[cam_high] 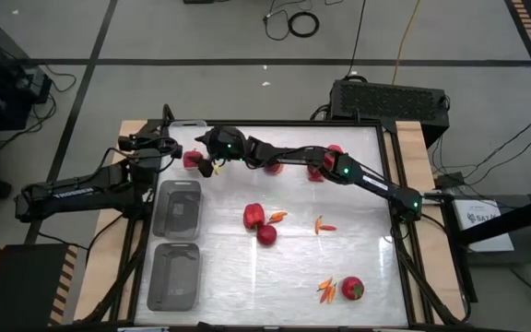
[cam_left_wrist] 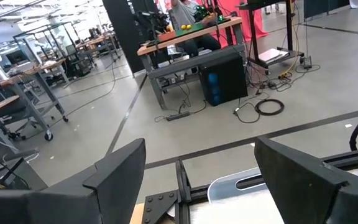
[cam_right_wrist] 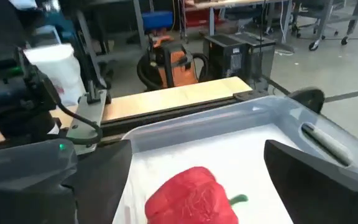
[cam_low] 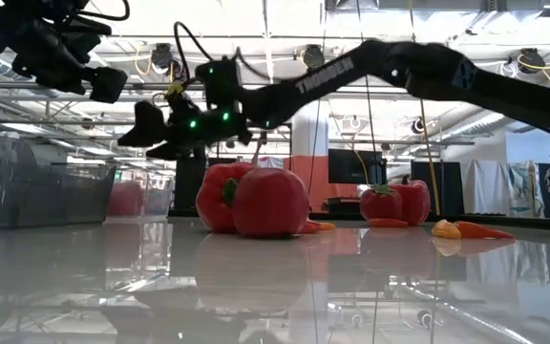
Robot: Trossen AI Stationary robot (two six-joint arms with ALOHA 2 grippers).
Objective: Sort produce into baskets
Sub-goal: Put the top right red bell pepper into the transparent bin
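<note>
Right tool (cam_high: 208, 155) hanging over the far-left bin (cam_right_wrist: 303, 124), arm stretching across the far side of the worktop (cam_high: 358, 240) from the right. Fingers (cam_right_wrist: 316, 171) standing apart, gripping nothing. Red bell pepper (cam_right_wrist: 192, 198) lying on the bin floor directly below the gap, green stem pointing sideways, apart from both fingers. Same pepper showing in the high view (cam_high: 192, 159) just beside the tool.

Left tool (cam_high: 159, 140) waiting at the far-left corner, just beyond the bin, facing out toward the room. Fingers (cam_left_wrist: 120, 171) spread wide, nothing between them; only the bin rim (cam_left_wrist: 238, 183) peeking in at the lower edge.

Two more clear bins (cam_high: 177, 208) (cam_high: 173, 275) sitting in a row along the left edge, nearer the front; contents not readable through the plastic.

Remaining produce lying loose on the worktop:
- two red pieces touching near centre (cam_high: 254, 217) (cam_high: 266, 235), small orange chili (cam_high: 278, 217) just beside
- more chilies right of centre (cam_high: 324, 226)
- red piece near the front right (cam_high: 352, 289) with chilies (cam_high: 326, 291) lying against it
- reds at the far edge partly hidden under the right arm (cam_high: 334, 151)

Low view showing the centre pair (cam_low: 256, 199) up front, another pair (cam_low: 394, 203) and chilies (cam_low: 471, 229) farther back.
</note>
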